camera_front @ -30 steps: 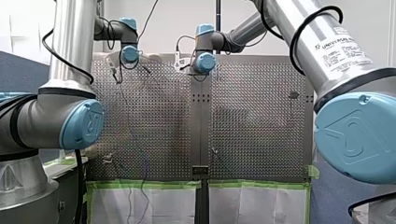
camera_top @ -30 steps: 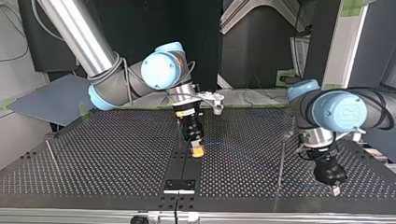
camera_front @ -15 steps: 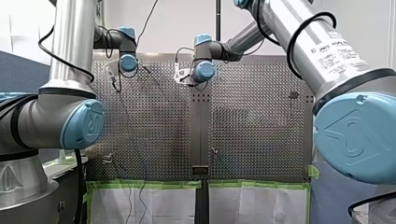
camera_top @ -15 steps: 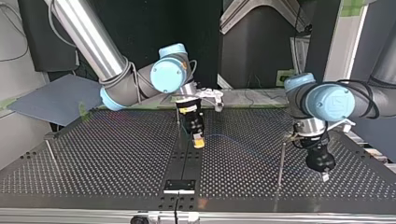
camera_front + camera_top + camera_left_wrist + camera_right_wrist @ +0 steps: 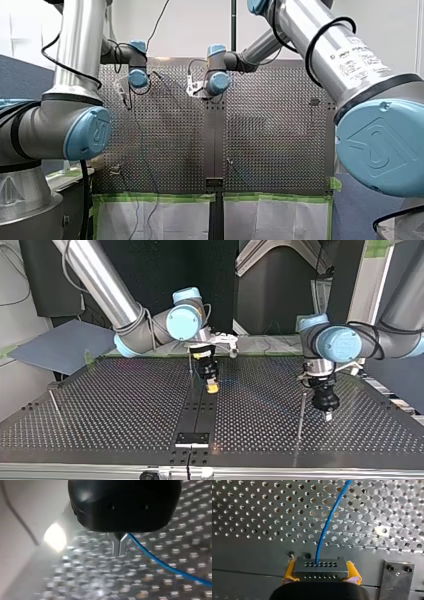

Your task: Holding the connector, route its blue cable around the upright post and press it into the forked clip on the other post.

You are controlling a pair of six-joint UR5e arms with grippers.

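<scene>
My right gripper (image 5: pixel 212 388), yellow pads (image 5: pixel 289 571) clamped on the connector (image 5: pixel 321 568), sits over the dark centre strip (image 5: pixel 197 412). In the top view it has backed off slightly toward the far edge. My left gripper (image 5: pixel 328 416), fingers (image 5: pixel 115 545) pinched on the blue cable (image 5: pixel 160 562), has moved from the top view's near right corner to just beside the thin post (image 5: pixel 301 412).

front view: pale wall (image 5: pixel 190 25) across upper frame | blue-grey panel (image 5: pixel 20 75) at left edge | green tape (image 5: pixel 155 197) above white sheeting (image 5: pixel 170 220) along bottom | top view: dark backdrop (image 5: pixel 220 280) upper centre | grey board (image 5: pixel 60 342) at left | white wall (image 5: pixel 9 270) upper left
</scene>
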